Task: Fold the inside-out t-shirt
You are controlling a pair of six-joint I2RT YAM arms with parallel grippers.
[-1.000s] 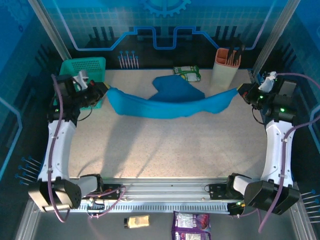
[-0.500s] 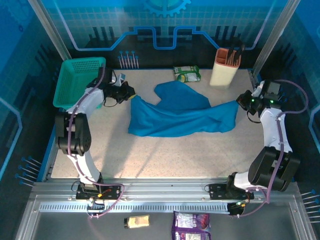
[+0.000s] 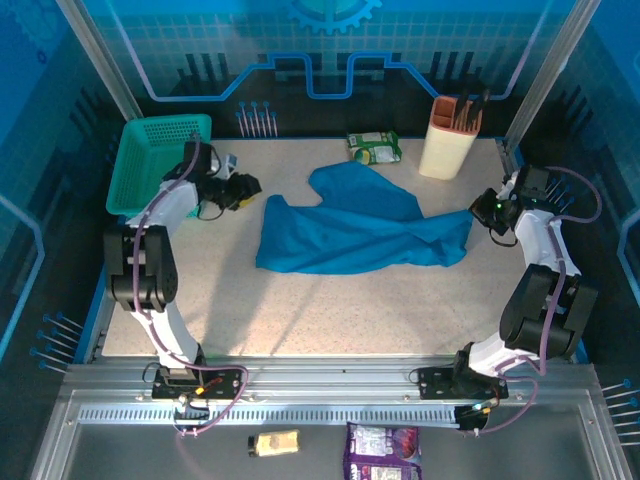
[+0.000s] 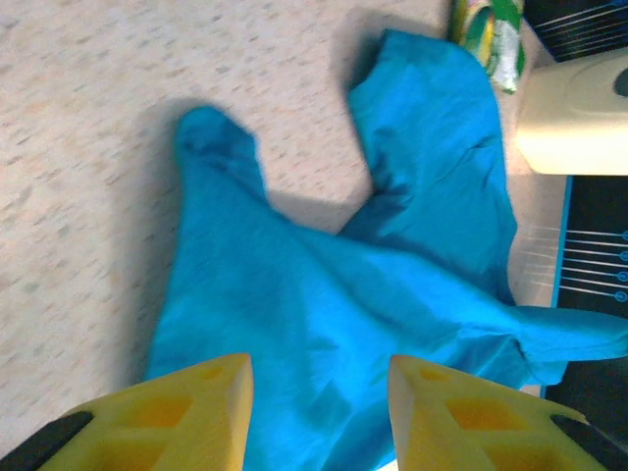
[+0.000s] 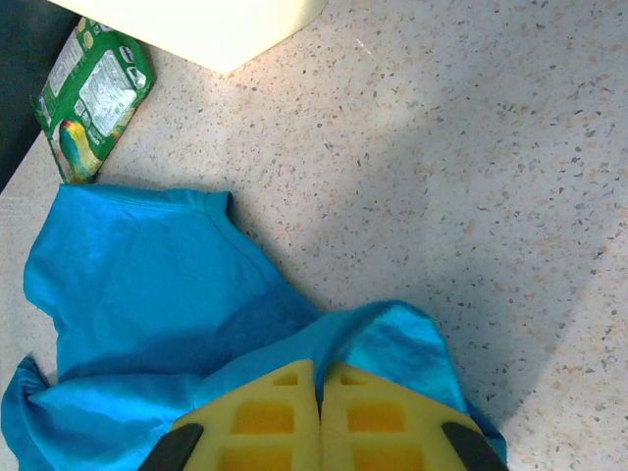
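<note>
Top view: blue t-shirt [image 3: 350, 235] lies crumpled on the speckled table [image 3: 350, 310], a bit toward 12 o'clock of the table's centre. It is spread wide from 9 to 3, and a loose flap sticks up toward 12.

My left gripper [image 3: 243, 187] sits at 9–10 o'clock of the shirt, just beside its left corner and not touching it. Left wrist view: my left gripper [image 4: 319, 417] has its yellow fingers [image 4: 196, 412] partly spread with nothing clamped. The t-shirt [image 4: 324, 294] lies flat on the table beyond the gap.

My right gripper [image 3: 478, 213] is at 3 o'clock of the shirt, at its right corner. Right wrist view: my right gripper [image 5: 319, 392] has both fingers pressed flat together. The bunched edge of the t-shirt [image 5: 147, 285] is pinched at the tips, so I have hold of that corner.

A green snack packet [image 3: 374, 147] lies at 12 o'clock of the shirt, near it but apart. A cream utensil holder [image 3: 447, 140] stands upright at 1–2 o'clock. A teal mesh basket [image 3: 150, 160] sits at 10 o'clock of the table, tilted against the edge and just beside my left arm.

A yellow packet [image 3: 273, 442] and a purple packet [image 3: 383, 440] lie at 6 o'clock, below the rail.
</note>
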